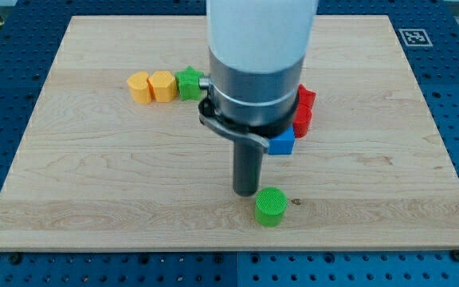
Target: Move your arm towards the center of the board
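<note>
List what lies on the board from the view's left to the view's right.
Yellow block → second yellow block → green star-shaped block → my tip → green cylinder, just right of and below the tip → blue block → red blocks, partly hidden behind the arm.
</note>
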`<state>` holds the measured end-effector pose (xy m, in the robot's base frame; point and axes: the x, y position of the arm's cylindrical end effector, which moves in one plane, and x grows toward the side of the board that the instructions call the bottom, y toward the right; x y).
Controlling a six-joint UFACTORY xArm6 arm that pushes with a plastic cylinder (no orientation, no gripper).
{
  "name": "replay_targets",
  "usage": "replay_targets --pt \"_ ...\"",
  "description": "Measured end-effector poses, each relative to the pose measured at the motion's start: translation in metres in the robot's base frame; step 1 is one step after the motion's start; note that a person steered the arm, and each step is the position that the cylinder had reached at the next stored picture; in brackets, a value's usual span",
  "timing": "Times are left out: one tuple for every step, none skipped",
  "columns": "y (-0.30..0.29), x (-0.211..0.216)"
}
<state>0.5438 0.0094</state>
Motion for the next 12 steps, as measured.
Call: replay_targets --pt "-0.012 -0.035" --pt "-0.012 -0.054" --pt "-0.012 -0.055" --pt "-0.016 -0.06" --pt "-0.017 -0.087" --pt "-0.018 -0.105" --pt "-0.018 -0.12" --pt "-0.018 -0.131" --pt "-0.018 -0.132" --pt "-0.018 -0.112" --pt "-0.014 -0.07" --pt "0.004 -0.042"
